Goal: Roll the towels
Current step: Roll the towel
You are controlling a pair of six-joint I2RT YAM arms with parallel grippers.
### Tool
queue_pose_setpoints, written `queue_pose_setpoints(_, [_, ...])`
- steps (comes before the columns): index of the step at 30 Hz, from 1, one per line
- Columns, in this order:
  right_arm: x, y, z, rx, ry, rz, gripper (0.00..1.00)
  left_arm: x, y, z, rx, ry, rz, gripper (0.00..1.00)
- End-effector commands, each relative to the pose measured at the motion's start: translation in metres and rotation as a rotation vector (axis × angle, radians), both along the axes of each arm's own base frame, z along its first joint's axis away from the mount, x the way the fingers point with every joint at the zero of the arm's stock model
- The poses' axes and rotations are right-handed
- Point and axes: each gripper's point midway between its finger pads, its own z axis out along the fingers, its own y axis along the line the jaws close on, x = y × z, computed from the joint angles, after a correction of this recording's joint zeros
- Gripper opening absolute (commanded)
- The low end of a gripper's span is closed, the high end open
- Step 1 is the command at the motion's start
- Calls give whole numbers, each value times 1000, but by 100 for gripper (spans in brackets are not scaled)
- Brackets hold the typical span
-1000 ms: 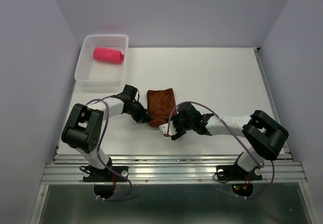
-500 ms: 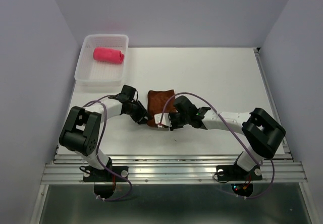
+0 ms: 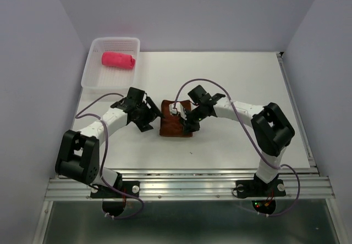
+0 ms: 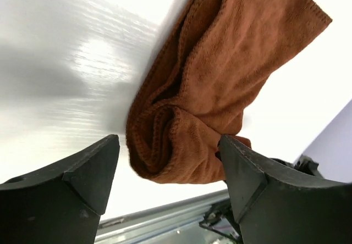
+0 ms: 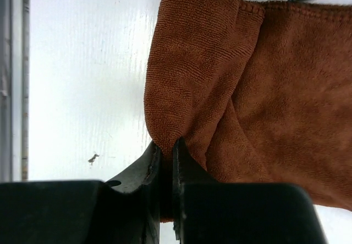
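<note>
Towel (image 5: pixel 264 90): looks soft, limp, light | right claw (image 5: pixel 164 148) clamped on its fold | left claw (image 4: pixel 168 148) apart | best gripped at hem

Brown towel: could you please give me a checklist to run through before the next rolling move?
1. Right gripper shut on a fold of the brown towel: ok.
2. Left gripper open, jaws either side of the towel's bunched end: ok.
3. Left fingers clear of the cloth: cannot tell.
4. Brown towel rolled tight: not ok, only loosely folded over.
5. Brown towel fully on the table, away from its edges: ok.
6. Pink towel rolled and in the basket: ok.
</note>
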Motion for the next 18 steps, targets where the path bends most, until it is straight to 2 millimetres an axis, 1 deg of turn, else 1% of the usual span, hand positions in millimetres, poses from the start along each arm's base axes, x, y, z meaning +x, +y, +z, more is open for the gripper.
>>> queue_pose_setpoints(1, [-18,4,21,91,277,4,1,11,19,20,101,-106,30,85])
queue_pose_setpoints(3, [-12,6,24,106,324,-26,1,13,22,29,104,-150,38,85])
queue_pose_setpoints(4, [-12,6,20,109,378,-43,1,16,21,35,97,-202,28,88])
queue_pose_setpoints(5, [-8,5,18,110,405,-65,1,16,19,37,87,-222,24,91])
queue_pose_setpoints(6, [-5,9,21,117,420,-71,1,15,14,40,57,-245,-1,91])
queue_pose_setpoints(7, [-1,8,20,116,454,-99,1,11,13,35,59,-259,-26,91])
queue_pose_setpoints(8, [2,7,14,116,488,-115,1,14,10,40,46,-296,-36,92])
queue_pose_setpoints(9, [5,11,16,118,505,-125,1,11,8,36,51,-312,-61,91])
queue_pose_setpoints(10, [9,10,15,119,523,-144,1,10,7,35,62,-327,-71,92])
queue_pose_setpoints(11, [15,9,10,118,540,-164,1,12,3,42,51,-376,-85,92])
queue_pose_setpoints(12, [16,10,9,119,551,-166,1,9,-5,44,37,-407,-122,92])
queue_pose_setpoints(13, [23,11,11,123,569,-192,1,3,-6,37,35,-405,-134,93])
queue_pose_setpoints(14, [28,11,7,127,578,-209,1,5,-9,40,19,-433,-143,94])
queue_pose_setpoints(16, [31,13,4,125,597,-223,1,0,-9,30,16,-411,-154,94])
queue_pose_setpoints(17, [34,11,4,134,605,-228,1,2,-11,28,14,-420,-162,91])
queue_pose_setpoints(18, [34,12,2,130,626,-236,1,2,-9,24,33,-415,-156,91])
